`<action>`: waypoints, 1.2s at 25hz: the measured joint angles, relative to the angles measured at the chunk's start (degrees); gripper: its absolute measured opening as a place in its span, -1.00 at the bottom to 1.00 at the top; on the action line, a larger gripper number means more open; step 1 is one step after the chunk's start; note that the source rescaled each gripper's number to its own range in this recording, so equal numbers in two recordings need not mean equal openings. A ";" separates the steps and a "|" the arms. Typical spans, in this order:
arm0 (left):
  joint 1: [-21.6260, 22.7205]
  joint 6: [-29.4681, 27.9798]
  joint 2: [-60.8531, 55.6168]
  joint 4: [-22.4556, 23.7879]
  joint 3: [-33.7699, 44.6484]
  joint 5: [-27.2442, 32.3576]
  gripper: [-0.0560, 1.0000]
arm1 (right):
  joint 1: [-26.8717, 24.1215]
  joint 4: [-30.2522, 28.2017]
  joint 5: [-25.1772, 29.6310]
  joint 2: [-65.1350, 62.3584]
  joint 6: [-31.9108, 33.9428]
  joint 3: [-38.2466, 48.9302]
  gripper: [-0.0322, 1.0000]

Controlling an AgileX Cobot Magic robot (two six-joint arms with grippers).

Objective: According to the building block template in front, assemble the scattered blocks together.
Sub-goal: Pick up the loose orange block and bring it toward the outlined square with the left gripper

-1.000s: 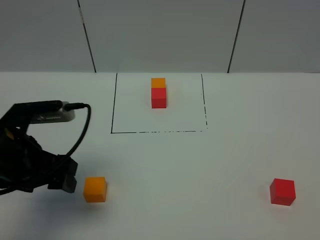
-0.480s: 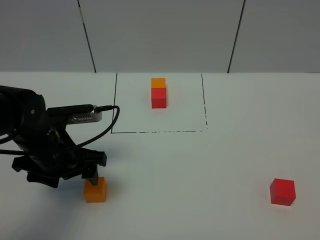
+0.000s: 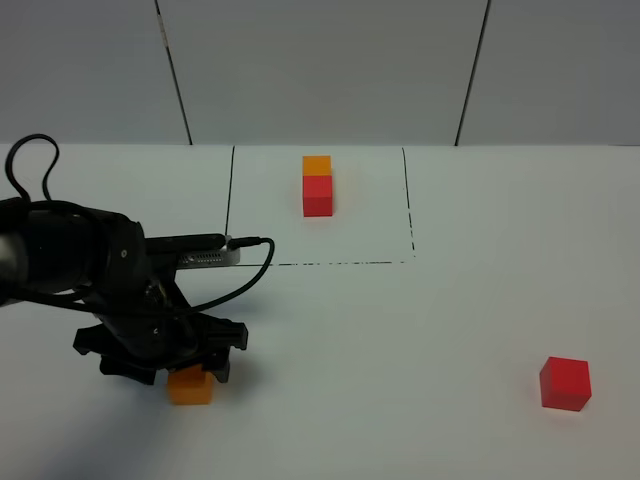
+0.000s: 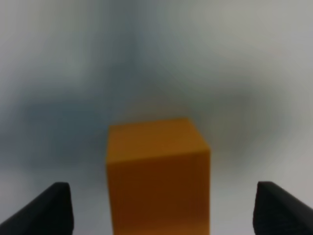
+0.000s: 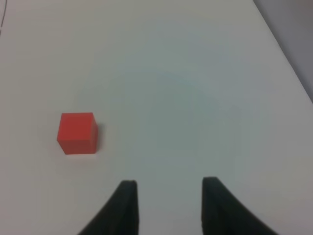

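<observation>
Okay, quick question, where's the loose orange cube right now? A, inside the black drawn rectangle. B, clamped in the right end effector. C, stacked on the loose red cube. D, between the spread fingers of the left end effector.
D: the left wrist view shows the loose orange cube on the table between the two fingertips, with a gap on each side, and the high view shows the left end effector down over it.
</observation>
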 joint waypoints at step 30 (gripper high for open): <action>-0.37 -0.72 6.50 -0.25 -1.08 -3.15 0.78 | 0.00 0.00 0.00 0.00 0.00 0.00 -0.94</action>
